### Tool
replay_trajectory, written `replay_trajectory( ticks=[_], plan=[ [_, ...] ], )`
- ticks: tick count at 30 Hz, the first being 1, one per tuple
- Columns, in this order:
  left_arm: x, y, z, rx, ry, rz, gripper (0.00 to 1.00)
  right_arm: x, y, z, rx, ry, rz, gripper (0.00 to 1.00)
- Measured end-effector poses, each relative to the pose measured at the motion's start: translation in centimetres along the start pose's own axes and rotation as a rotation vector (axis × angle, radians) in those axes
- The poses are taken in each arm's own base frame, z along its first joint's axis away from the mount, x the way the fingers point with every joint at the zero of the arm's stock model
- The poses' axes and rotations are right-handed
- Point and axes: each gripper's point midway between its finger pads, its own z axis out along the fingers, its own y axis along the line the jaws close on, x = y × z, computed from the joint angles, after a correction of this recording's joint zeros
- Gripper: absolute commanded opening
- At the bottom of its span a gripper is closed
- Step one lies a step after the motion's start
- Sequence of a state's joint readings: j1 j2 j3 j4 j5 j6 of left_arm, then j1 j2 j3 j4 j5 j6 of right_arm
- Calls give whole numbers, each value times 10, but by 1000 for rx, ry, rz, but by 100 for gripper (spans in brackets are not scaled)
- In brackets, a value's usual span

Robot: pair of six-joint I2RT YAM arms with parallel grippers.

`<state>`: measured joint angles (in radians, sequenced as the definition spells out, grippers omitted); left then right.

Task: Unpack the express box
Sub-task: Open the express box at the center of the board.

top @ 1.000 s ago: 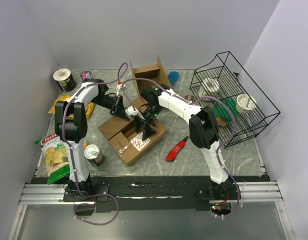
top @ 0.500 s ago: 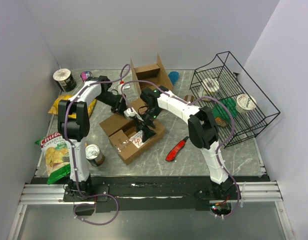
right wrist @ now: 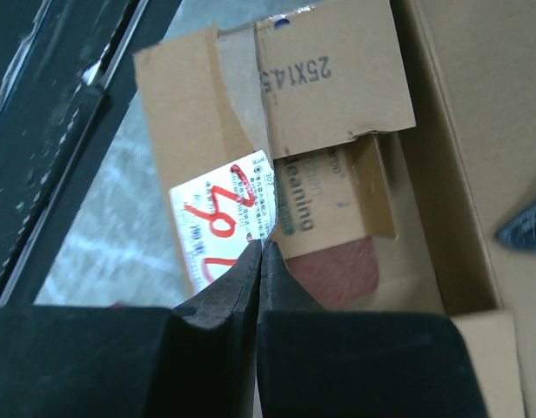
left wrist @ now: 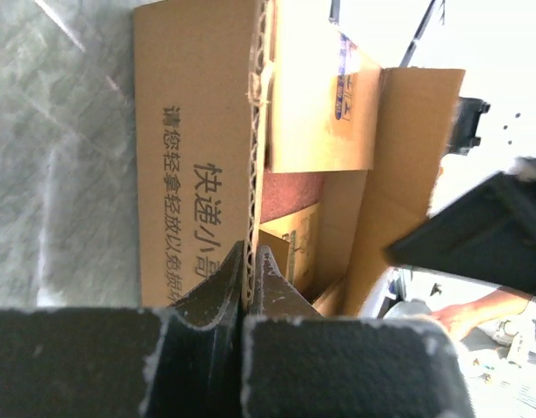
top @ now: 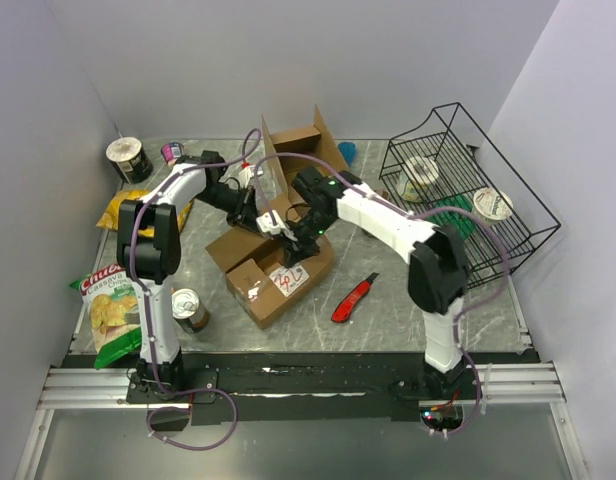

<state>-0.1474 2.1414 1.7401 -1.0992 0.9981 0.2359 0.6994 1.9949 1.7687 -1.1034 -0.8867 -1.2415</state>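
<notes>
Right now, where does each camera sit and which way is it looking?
Top external: above and behind the robot, looking down on the table and box; both arms show.
Left wrist: on the left arm, looking along the left claw, shut on a box flap.
Right wrist: looking along the shut right claw at the red-marked label.
Shared: both wrist views see inside the same box.

Box mouth: both arms meet over the express box (top: 271, 272); the left gripper (left wrist: 248, 261) and right gripper (right wrist: 261, 248) each pinch a flap edge, crowding the opening.
Far side: upright cardboard (top: 293, 150) walls it off.
Right: the wire rack (top: 468, 205) fills that edge; the table (top: 388, 325) between rack and box is mostly open, with a red box cutter (top: 352, 299) and, by the rack, an object partly hidden under the right arm.
Near left: a can (top: 189, 308) and chip bag (top: 108, 305) narrow the way.
</notes>
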Motion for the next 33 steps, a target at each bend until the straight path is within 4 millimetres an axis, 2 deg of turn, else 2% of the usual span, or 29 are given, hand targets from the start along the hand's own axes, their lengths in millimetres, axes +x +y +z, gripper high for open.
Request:
replay_trajectory(
  ticks=[2, 6, 10, 11, 12, 14, 15, 17, 19, 20, 22, 24, 26, 27, 29, 30, 33],
  plan=[
    [0, 1, 1, -2, -8, 2, 1, -6, 9, -12, 27, 20, -20, 0],
    [-4, 11, -4, -34, -47, 35, 1, -17, 45, -40, 68, 56, -43, 0],
    [0, 16, -6, -39, -61, 33, 1, -4, 70, -53, 146, 92, -87, 0],
    [1, 14, -4, -24, -61, 31, 1, 1, 74, -54, 164, 91, -92, 6],
    [2, 12, -3, -11, -62, 28, 1, 10, 79, -53, 178, 90, -89, 20],
    [3, 8, -1, 10, -66, 31, 1, 25, 87, -48, 195, 83, -51, 25],
    [2, 8, -2, 12, -73, 41, 1, 34, 95, -47, 190, 87, 11, 32],
    [-3, 8, -5, 1, -90, 65, 1, 45, 102, -49, 190, 89, 131, 38],
    [-7, 11, -11, -21, -109, 93, 1, 42, 92, -62, 238, 59, 223, 42],
    [-9, 11, -14, -26, -120, 109, 1, 33, 79, -76, 280, 26, 266, 42],
    [-11, 9, -17, -33, -130, 131, 1, 5, 51, -102, 364, -44, 260, 42],
    [-12, 4, -18, -33, -131, 156, 1, -31, 25, -131, 448, -126, 221, 41],
    [-12, -3, -15, -28, -122, 187, 1, -65, 6, -150, 501, -208, 164, 40],
    [-12, -6, -13, -26, -117, 196, 1, -75, 0, -154, 516, -231, 145, 38],
    [-11, -12, -7, -18, -105, 213, 1, -88, -14, -152, 530, -260, 105, 36],
    [-11, -15, -5, -12, -102, 218, 1, -90, -20, -144, 522, -261, 89, 36],
    [-10, -21, 0, 4, -96, 224, 1, -78, -39, -106, 456, -234, 88, 36]
  ],
)
